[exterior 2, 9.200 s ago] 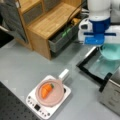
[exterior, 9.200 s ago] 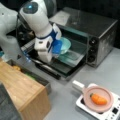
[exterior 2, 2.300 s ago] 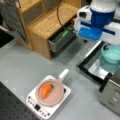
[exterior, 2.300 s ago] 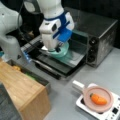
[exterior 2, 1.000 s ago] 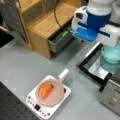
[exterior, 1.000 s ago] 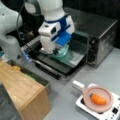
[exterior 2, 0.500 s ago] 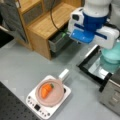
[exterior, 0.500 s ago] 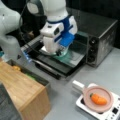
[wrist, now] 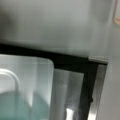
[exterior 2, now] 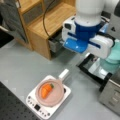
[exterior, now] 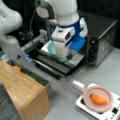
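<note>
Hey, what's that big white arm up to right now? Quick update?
Claw low over open oven door. Teal bowl beneath. Orange carrot in pink pan apart.

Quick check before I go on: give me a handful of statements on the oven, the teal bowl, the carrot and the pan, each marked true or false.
1. The toaster oven has its door open. True.
2. The teal bowl sits on the gray table. False: it rests on the tray over the open door.
3. The carrot lies in the pink pan. True.
4. The pan rests on the wooden cabinet. False: it stands on the white hot plate.
5. The gripper is beside the carrot. False: it is over the oven door by the bowl.
</note>
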Robot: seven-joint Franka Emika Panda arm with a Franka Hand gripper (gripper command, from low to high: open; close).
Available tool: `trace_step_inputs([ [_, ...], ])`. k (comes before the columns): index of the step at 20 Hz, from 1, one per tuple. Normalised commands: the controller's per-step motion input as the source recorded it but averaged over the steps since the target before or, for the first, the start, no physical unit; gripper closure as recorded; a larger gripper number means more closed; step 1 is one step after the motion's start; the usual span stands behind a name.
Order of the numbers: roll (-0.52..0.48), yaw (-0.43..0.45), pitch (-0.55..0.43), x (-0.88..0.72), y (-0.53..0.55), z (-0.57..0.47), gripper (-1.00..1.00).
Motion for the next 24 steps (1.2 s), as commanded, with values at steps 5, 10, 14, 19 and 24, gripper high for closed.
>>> trace_step_inputs([
  [5,-0.177,0.01,0.207,0.44,-0.03,0.22,-1.0],
  [10,-0.2,-0.064,0.255,0.37,-0.31,0.09,-1.0],
  [14,-0.129,-0.017,0.21,0.49,-0.3,0.06,-1.0],
  [19,-0.123,0.099,0.171,0.6,-0.17,0.07,-1.0],
  [24,-0.148,0.163,0.148,0.63,-0.02,0.03,-1.0],
])
